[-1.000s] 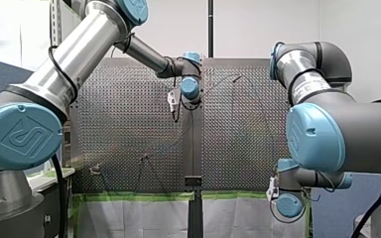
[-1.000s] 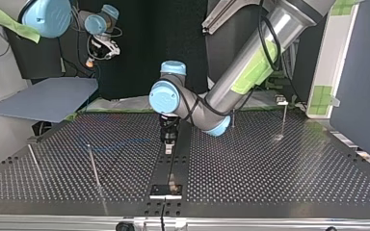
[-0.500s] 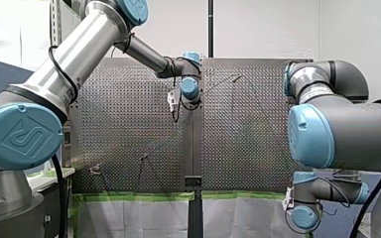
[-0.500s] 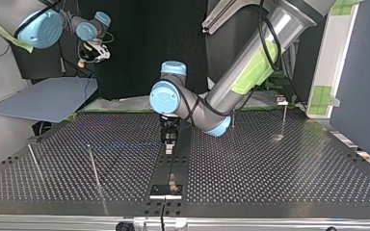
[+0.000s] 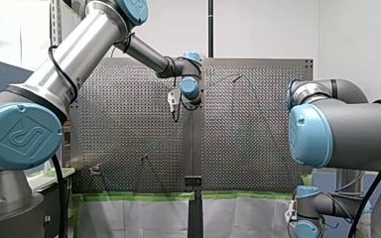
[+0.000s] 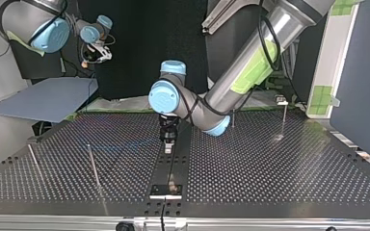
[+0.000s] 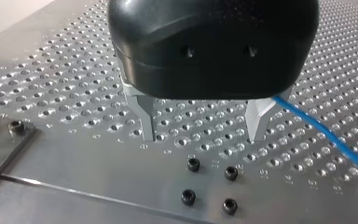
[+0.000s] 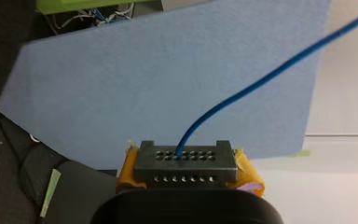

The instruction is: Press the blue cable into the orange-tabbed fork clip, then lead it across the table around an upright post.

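The blue cable [image 8: 261, 77] runs out from between the yellow pads of my right gripper [image 8: 182, 154], which is shut on it. In the top view that gripper [image 6: 96, 50] hangs off the table's far left edge. A faint stretch of cable [image 6: 125, 144] lies on the perforated table toward my left gripper [image 6: 168, 137]. My left gripper [image 7: 201, 135] stands open just above the plate, its metal fingers [image 7: 144, 121] empty. The cable [image 7: 326, 135] passes just outside one finger. I cannot make out the orange-tabbed clip.
Thin upright posts [image 6: 94, 166] [image 6: 33, 161] stand at the top view's left, and another post [image 6: 284, 118] at its far right. A black strip [image 6: 166, 166] with a small fixture [image 6: 173, 185] runs down the middle. A blue-grey panel [image 6: 48, 98] lies beyond the table.
My right arm has swung back and lower in the front view, carrying the cable end off the table. My left arm has stayed still.
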Available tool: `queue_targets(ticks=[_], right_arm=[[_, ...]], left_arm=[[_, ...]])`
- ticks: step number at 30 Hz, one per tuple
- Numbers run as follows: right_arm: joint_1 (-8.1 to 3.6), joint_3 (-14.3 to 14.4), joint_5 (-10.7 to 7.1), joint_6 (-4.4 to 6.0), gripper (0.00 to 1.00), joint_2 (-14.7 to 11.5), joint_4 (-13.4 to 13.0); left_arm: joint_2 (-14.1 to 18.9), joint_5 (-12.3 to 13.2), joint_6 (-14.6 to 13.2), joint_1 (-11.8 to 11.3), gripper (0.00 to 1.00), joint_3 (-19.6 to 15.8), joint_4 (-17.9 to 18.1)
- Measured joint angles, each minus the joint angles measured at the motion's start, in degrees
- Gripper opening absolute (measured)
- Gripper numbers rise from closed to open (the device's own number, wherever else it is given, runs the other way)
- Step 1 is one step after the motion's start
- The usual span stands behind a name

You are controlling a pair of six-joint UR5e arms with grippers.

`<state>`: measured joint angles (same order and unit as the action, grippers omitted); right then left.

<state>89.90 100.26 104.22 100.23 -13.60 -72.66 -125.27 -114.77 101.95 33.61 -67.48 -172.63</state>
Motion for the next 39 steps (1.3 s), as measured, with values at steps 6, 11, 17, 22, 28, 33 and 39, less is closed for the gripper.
queue_targets(ticks=[6, 11, 17, 22, 28, 33, 39], right_arm=[[0.32, -0.4, -3.06, -0.83, 0.0, 1.0, -2.6], [0.64, -0.7, -6.33, -3.01, 0.0, 1.0, -5.3], [0.88, -1.3, -9.88, -3.7, 0.0, 1.0, -5.4], [1.0, -1.5, -12.11, -3.98, 0.0, 0.8, -4.9], [1.27, -1.5, -13.44, -3.96, 0.0, -1.0, -3.7], [2.07, -1.4, -14.1, -3.92, 0.0, -3.8, -1.0], [4.43, -1.4, -13.24, -3.93, 0.0, -7.1, 2.3]], left_arm=[[0.0, 0.6, -0.1, 0.3, 0.93, -0.1, 0.0], [0.0, 0.6, -0.1, 0.4, 0.93, -0.6, 0.4], [0.0, 0.8, -0.1, 0.1, 0.93, -0.9, 0.5], [0.0, 0.9, -0.1, 0.1, 0.93, -0.9, 0.4], [0.0, 0.9, -0.4, 0.4, 0.93, -0.9, 0.2], [0.0, 0.9, -0.6, 0.5, 0.93, -0.9, 0.0], [0.0, 0.9, -0.6, 0.5, 0.93, -0.9, 0.0]])
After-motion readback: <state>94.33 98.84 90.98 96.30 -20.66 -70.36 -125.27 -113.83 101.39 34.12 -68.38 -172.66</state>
